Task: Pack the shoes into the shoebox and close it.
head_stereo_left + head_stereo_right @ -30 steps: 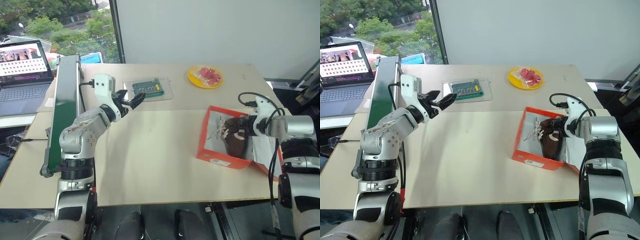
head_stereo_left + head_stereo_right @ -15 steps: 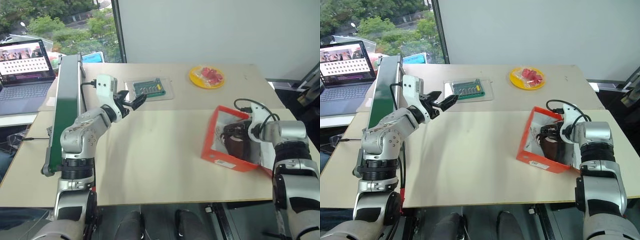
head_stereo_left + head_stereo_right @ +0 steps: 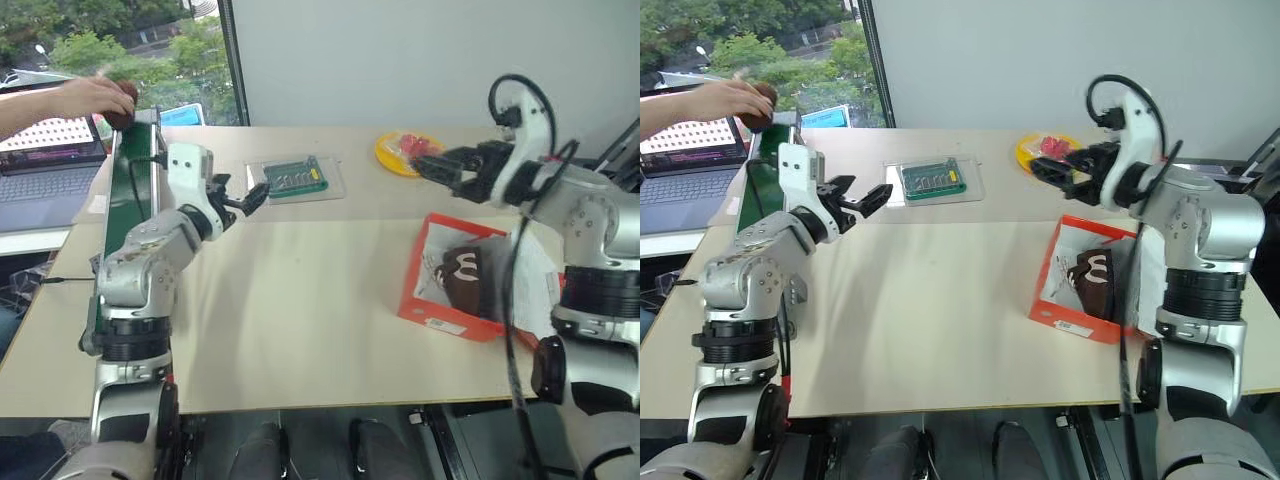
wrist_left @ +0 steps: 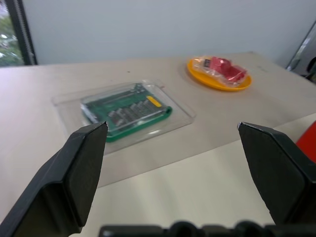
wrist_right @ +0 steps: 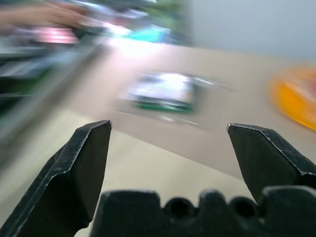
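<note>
My left gripper [image 3: 243, 199] is held up over the far left part of the tabletop [image 3: 300, 300], fingers wide apart. My right gripper [image 3: 432, 166] is lifted high near the far right edge, fingers wide apart too.

Shoebox [image 3: 440, 312] matt cardboard; shoe [image 3: 468, 280] smooth brown leather-like; table [image 3: 300, 310] matt; plate [image 4: 219, 81] glossy plastic.

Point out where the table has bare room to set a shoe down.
The widest bare patch of the table lies between the left pincer and the shoebox, running to the near edge. A narrower strip runs between the circuit board and yellow plate. It is crowded at the belt.
</note>
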Motion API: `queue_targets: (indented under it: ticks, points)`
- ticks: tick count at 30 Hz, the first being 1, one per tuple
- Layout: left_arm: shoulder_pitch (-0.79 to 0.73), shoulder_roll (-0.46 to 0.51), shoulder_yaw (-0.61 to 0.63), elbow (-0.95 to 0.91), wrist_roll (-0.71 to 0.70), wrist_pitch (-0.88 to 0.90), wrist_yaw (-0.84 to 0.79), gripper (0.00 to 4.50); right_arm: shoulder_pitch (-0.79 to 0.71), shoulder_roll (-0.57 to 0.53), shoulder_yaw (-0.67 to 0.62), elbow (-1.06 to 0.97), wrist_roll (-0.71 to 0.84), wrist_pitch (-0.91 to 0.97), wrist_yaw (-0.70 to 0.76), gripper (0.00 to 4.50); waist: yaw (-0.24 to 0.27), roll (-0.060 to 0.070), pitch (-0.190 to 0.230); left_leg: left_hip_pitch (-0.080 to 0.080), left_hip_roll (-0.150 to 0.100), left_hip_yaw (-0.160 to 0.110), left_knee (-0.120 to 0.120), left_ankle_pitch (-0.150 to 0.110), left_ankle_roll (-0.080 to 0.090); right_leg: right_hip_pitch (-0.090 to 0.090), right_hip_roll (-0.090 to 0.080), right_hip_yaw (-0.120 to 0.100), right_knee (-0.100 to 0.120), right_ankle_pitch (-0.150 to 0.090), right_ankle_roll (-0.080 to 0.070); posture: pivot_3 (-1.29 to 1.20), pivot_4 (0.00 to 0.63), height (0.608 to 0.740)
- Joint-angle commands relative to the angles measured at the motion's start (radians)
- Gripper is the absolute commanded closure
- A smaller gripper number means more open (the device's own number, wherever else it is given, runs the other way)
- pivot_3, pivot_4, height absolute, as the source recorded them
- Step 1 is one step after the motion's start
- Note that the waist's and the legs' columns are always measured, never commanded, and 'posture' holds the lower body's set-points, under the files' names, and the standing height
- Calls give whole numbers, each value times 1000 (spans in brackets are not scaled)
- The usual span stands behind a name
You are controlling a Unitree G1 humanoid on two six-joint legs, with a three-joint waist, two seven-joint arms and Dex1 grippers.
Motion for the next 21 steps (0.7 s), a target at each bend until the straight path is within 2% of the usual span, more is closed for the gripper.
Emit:
queue_targets:
  ticks: [1, 8, 13, 21]
  points:
    - [51, 38, 72, -98, -4, 18, 32, 0, 25, 50, 65, -38, 37, -50, 67, 69, 1, 0, 0, 0, 0, 0, 0, 0, 0, 0, 0, 0, 0, 0, 0, 0, 150, 740]
    - [209, 65, 194, -231, 28, 76, 156, 0, 58, 160, 203, 2, -17, -181, 118, 69, 3, 0, 0, -1, 0, 0, 0, 0, 0, -1, -1, 0, 1, 0, 0, 0, 150, 740]
    - [286, 25, 286, -288, 50, 80, 269, 0, 63, 244, 273, 88, -80, -293, 118, 69, 3, 0, 0, 0, 1, 0, 0, 0, -1, -1, 0, -1, 2, 0, 0, 0, 150, 740]
    - [366, -7, 322, -328, 63, 73, 319, 0, 65, 304, 340, 192, -186, -471, 113, 69, 4, 0, 0, 0, 1, 0, 0, 1, -2, -1, -1, -2, 3, 0, -1, 0, 150, 740]
